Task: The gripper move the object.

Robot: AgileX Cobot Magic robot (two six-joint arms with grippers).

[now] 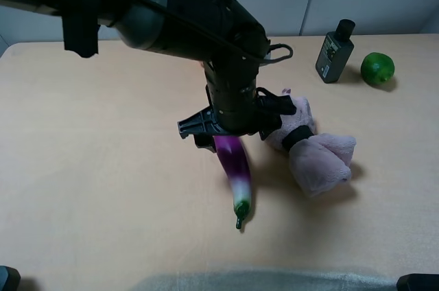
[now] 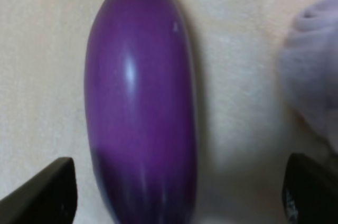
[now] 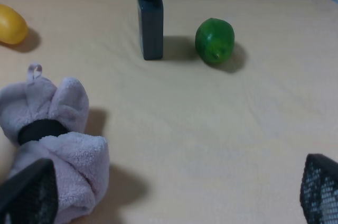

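Observation:
The purple eggplant [image 1: 236,171] lies on the tan table, its white end and green stem tip pointing toward the front edge. My left gripper [image 1: 221,141] hangs over its thick purple end. In the left wrist view the eggplant [image 2: 140,102] fills the middle, and the left gripper [image 2: 179,195] is open, with one dark finger [image 2: 45,192] on each side and a gap between each finger and the eggplant. My right gripper [image 3: 174,197] is open and empty, with only its fingertips [image 3: 26,192] showing at the picture's edges.
A pink plush cloth bundle [image 1: 315,154] with a black band lies just right of the eggplant, and also shows in the right wrist view [image 3: 53,139]. A dark bottle [image 1: 335,51] and a green lime [image 1: 377,68] stand at the back right. A yellow fruit [image 3: 10,24] lies beyond the bundle.

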